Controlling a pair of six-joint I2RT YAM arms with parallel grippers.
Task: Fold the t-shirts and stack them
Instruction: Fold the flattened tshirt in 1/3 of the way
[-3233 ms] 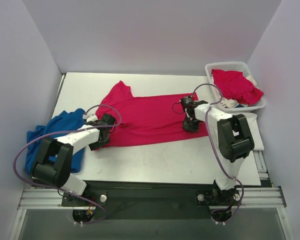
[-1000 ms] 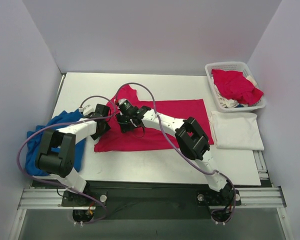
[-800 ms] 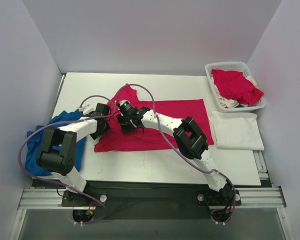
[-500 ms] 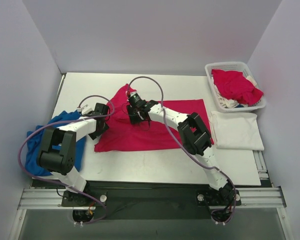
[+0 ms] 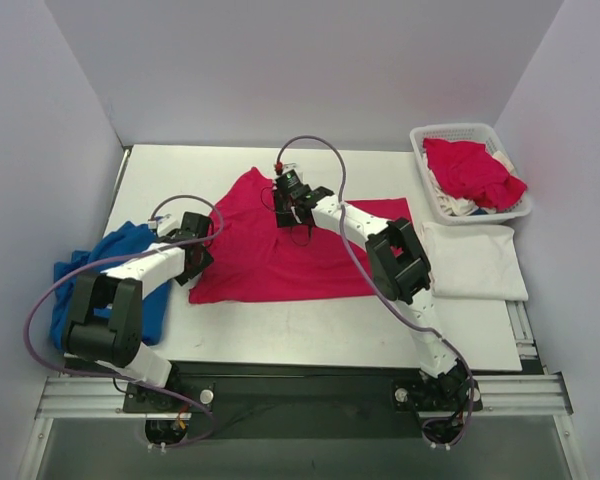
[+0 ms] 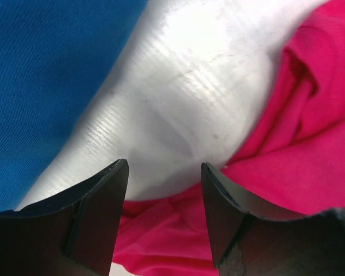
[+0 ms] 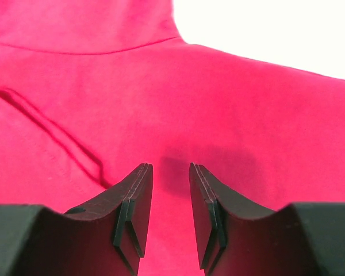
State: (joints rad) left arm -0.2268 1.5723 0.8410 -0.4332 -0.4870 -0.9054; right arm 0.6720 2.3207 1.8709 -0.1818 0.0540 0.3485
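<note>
T-shirt (image 5: pixel 280 265) in red lies under the right claw (image 7: pixel 169 168), beside the left claw (image 6: pixel 164 167), both released.

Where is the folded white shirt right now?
In the top view, the folded white t-shirt lies flat on the right side of the table, between the white basket and the near edge, right of the spread red t-shirt.

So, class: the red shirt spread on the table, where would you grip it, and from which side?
Probably its rumpled left edge: the red shirt lies flat elsewhere, but there the cloth bunches up off the table. Come in low from the left, where the open left gripper hovers.
</note>
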